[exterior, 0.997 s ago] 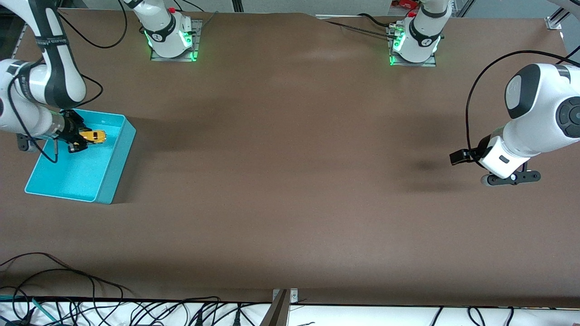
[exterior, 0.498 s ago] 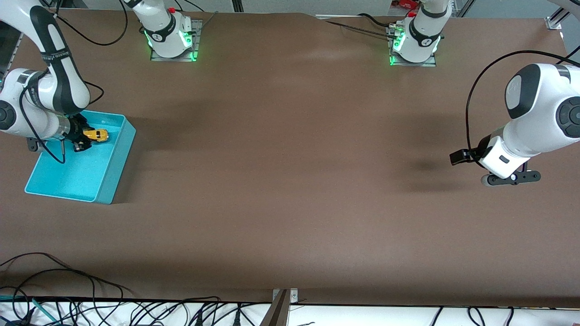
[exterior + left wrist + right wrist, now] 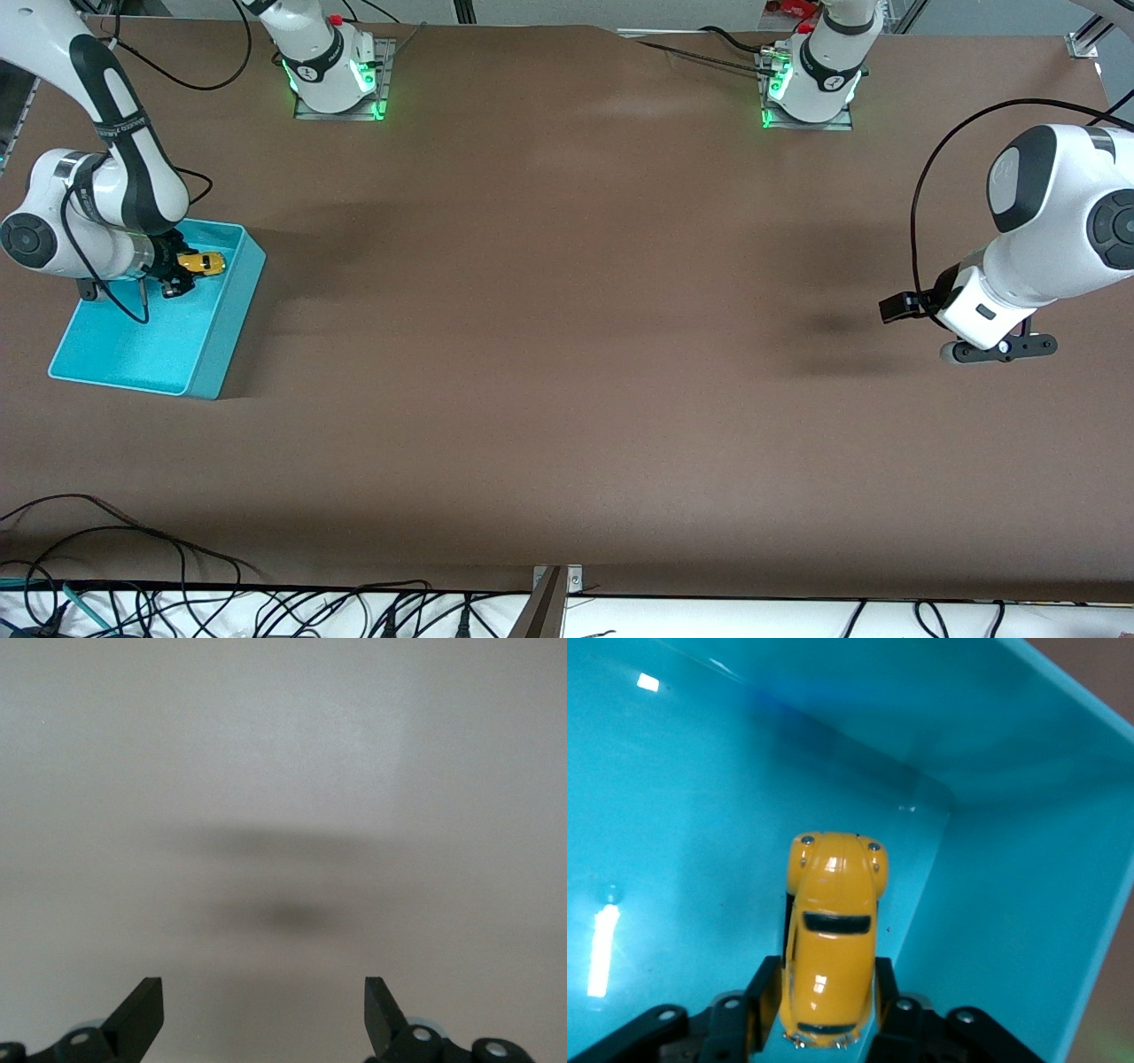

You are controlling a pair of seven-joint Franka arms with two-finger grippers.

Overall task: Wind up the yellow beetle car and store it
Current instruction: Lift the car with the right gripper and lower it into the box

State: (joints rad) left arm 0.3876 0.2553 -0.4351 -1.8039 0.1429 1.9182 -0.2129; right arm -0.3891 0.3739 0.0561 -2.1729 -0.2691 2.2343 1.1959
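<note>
The yellow beetle car point(image 3: 204, 262) is in the turquoise bin point(image 3: 232, 312), just above its floor. It is near the bin's corner that is farthest from the front camera, on the side toward the table's middle. My right gripper point(image 3: 182, 270) reaches into the bin and is shut on the car. In the right wrist view the car point(image 3: 830, 939) sits between the black fingers point(image 3: 764, 992), roof up, its nose toward the bin's wall point(image 3: 1010, 904). My left gripper point(image 3: 899, 307) is open and empty and waits above bare table at the left arm's end.
The left wrist view shows only bare table under the open left gripper point(image 3: 264, 992). The two arm bases point(image 3: 337, 80) stand along the table edge farthest from the front camera. Cables lie along the nearest edge.
My right gripper has carried the car a short way across the bin, toward the wall on the table's middle side. The left arm has not moved.
</note>
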